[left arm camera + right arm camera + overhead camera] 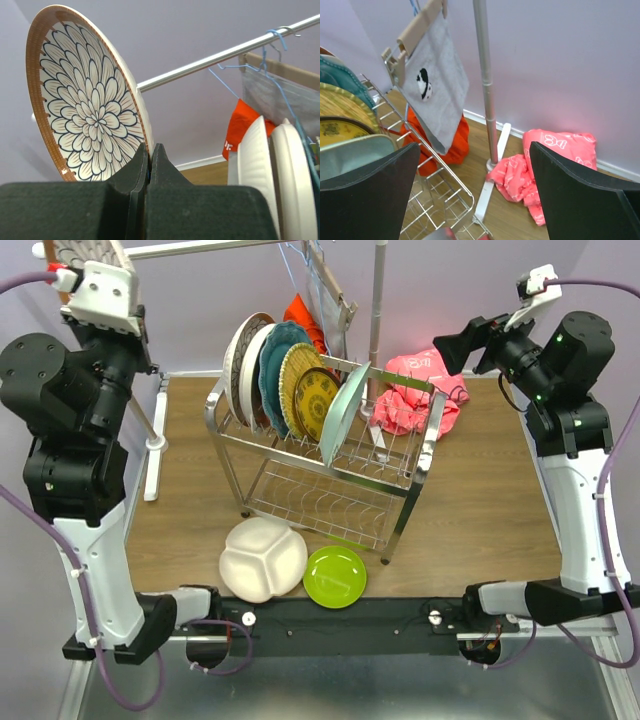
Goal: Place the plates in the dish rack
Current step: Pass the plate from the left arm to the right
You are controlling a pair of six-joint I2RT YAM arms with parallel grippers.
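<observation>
A: Left wrist camera, what have we got?

B: The left fingers (pixel 142 172), clenched on the lower rim of the floral plate (pixel 85 105), hold it on edge and tilted before a lilac wall (pixel 200 30). A steel rail (pixel 225 52) crosses behind, an orange cloth (pixel 240 132) shows below it, and two pale plates (pixel 257 160) stand edge-on at right.

A: And the right wrist?

B: The right fingers (pixel 570 190), spread wide and grasping nothing, frame the rail's upright pole (pixel 484 75) and a pink cloth (pixel 555 160) heaped on the desk (pixel 472 172) by the wall. A grey cloth (pixel 437 85) hangs from a wooden hanger (pixel 417 25). At left, the dish rack (pixel 432 172) carries a teal plate (pixel 340 75), a yellow patterned plate (pixel 342 127) and a pale aqua plate (pixel 350 152), all on edge.

A: The overhead view?

B: The dish rack stands mid-desk, a row of plates on edge in its upper tier. A white divided plate (pixel 262 558) and a lime green plate (pixel 335 577) lie flat, just beside each other, at the desk's near edge in front of the rack. The left arm (pixel 70 390), raised at far left, holds the floral plate high, well apart from the rack. The right arm (pixel 560 390) is raised at right, its fingers toward the pink cloth.
</observation>
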